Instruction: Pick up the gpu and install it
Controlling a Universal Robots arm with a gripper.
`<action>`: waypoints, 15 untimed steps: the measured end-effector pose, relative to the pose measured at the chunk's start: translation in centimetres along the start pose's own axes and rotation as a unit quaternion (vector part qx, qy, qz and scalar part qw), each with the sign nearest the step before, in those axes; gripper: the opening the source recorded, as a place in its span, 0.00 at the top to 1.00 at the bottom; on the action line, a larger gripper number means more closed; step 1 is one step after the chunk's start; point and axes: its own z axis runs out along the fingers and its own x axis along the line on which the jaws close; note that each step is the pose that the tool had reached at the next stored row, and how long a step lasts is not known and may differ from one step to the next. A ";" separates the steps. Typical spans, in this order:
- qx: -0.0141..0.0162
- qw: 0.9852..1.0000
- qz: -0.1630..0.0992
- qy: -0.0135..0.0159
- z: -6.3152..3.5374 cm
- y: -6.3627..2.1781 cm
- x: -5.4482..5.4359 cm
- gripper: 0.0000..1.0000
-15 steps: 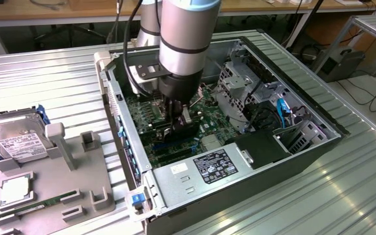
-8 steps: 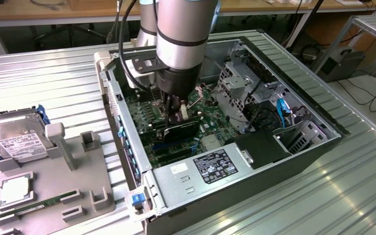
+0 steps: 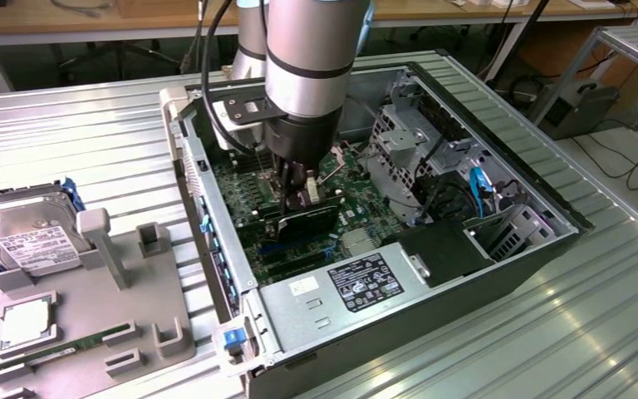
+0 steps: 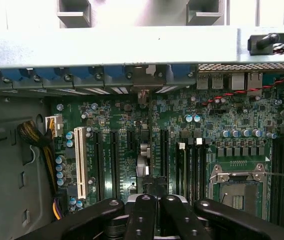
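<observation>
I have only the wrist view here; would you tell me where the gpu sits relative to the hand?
Observer: In the exterior view the gpu stands on edge on the motherboard, directly under the shut hand.
Operator: Thank you. What sits in the grey fixture?
Observer: A hard drive stands in it, at the exterior view's left.
Operator: Anything else there?
Observer: A green memory stick stands on edge in it.
</observation>
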 end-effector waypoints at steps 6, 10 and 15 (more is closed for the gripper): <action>0.000 1.000 0.000 0.000 0.00 0.00 0.0 0.89; 0.000 1.000 0.000 0.000 0.01 0.01 0.0 0.89; 0.000 1.000 0.000 0.000 0.72 0.27 0.0 0.89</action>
